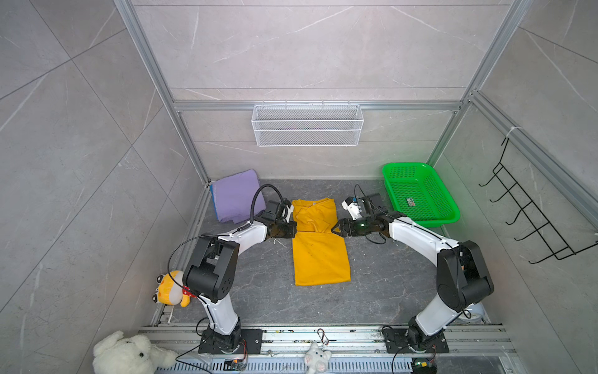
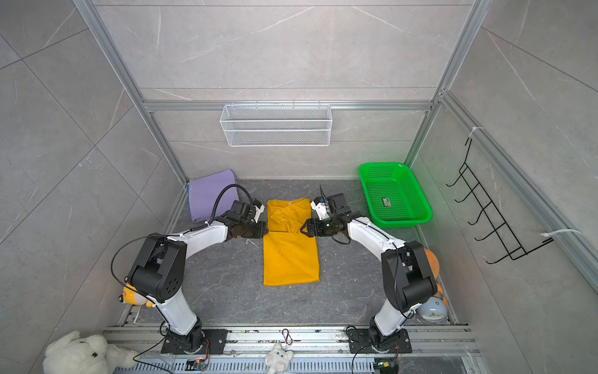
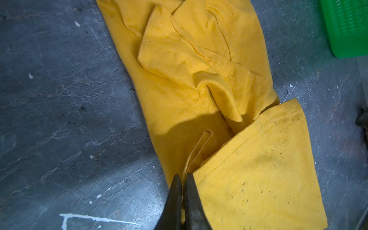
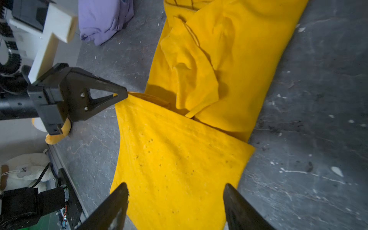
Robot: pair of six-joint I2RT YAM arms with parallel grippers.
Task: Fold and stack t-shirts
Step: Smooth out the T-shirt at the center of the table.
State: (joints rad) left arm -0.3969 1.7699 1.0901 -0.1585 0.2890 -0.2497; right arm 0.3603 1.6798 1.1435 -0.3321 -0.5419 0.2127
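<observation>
While the left gripper [image 3: 183, 176] pinches a hem corner of the mustard-yellow t-shirt [image 1: 320, 259] lying midway on the tabletop [image 1: 388, 278], the right gripper [image 4: 175, 184] hangs spread-jawed at the opposite corner, with the hem already laid across the shirt's middle.

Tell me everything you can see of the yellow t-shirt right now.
The yellow t-shirt looks like soft mustard cotton with small dark specks. It lies lengthwise on the grey table, collar at the far end, sleeves folded inward and rumpled. The near part is a flat panel whose stitched hem crosses the middle. The left gripper is shut on that hem's edge; the right gripper stands open at the opposite edge, not gripping.
</observation>
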